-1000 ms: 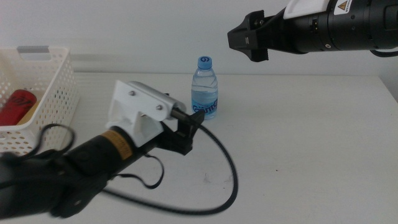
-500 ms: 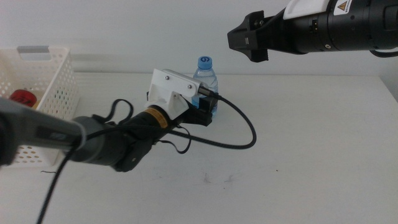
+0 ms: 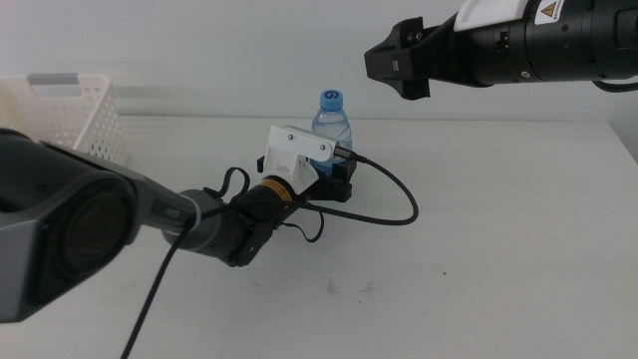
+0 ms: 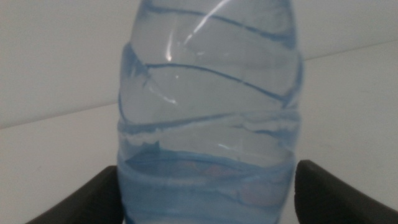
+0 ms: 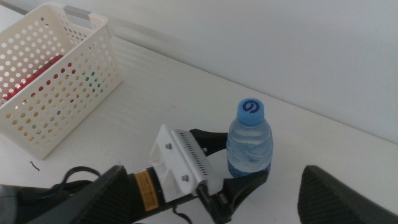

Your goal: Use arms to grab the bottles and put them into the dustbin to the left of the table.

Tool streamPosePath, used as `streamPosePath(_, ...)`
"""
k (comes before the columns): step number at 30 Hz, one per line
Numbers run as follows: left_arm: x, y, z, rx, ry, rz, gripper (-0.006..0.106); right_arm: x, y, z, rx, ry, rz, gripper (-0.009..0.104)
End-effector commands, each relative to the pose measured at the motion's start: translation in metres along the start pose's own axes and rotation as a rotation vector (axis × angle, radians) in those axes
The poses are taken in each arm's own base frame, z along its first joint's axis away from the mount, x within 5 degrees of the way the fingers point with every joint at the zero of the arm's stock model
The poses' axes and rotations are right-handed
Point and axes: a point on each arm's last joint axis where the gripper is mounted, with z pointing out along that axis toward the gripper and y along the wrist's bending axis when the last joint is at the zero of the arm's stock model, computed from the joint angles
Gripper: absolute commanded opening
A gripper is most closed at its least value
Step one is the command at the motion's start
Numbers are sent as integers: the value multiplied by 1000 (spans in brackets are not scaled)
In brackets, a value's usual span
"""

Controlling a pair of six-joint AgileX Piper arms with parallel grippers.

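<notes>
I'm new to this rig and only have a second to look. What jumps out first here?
The left hand, reaching in at mid-table, has its open jaws around the blue-capped water bottle. The right hand waits high above the table's far right, and the white dustbin sits at the left with something red inside.

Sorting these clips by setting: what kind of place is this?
Probably a robotics lab bench: a bare white table against a blank wall, two camera-carrying arms, and only a water bottle and perforated dustbin as props.

The white bench [image 3: 498,229] carries a blue-capped bottle [image 3: 332,122] standing upright near its far edge, and a white perforated dustbin [image 3: 85,120] at its left end.
</notes>
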Motion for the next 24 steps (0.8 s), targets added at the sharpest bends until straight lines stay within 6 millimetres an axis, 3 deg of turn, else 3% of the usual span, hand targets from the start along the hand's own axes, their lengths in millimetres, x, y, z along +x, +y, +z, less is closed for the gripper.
streamPosePath(1, 0, 2, 7, -6, -22, -16, 94, 0, 1, -1, -1, -7, -6, 79)
streamPosePath(6, 9, 5, 20, -9, -23, -17, 94, 0, 1, -1, -1, -7, -6, 79)
streamPosePath(10, 3, 10, 25, -61, -66, -66, 88, 0, 1, -1, -1, -7, -6, 79)
streamPosePath(12, -1, 14, 24, -83, -108, -88, 77, 0, 1, -1, -1, -7, -6, 79)
streamPosePath(15, -4, 16, 21, -14, -89, -18, 51, 0, 1, -1, -1, -7, -6, 79)
streamPosePath(19, -27, 15, -7, 76, -63, -55, 21, 0, 1, -1, -1, -7, -6, 79)
streamPosePath(24, -74, 8, -74, 47, -16, -143, 0, 0, 1, -1, -1, -7, -6, 79)
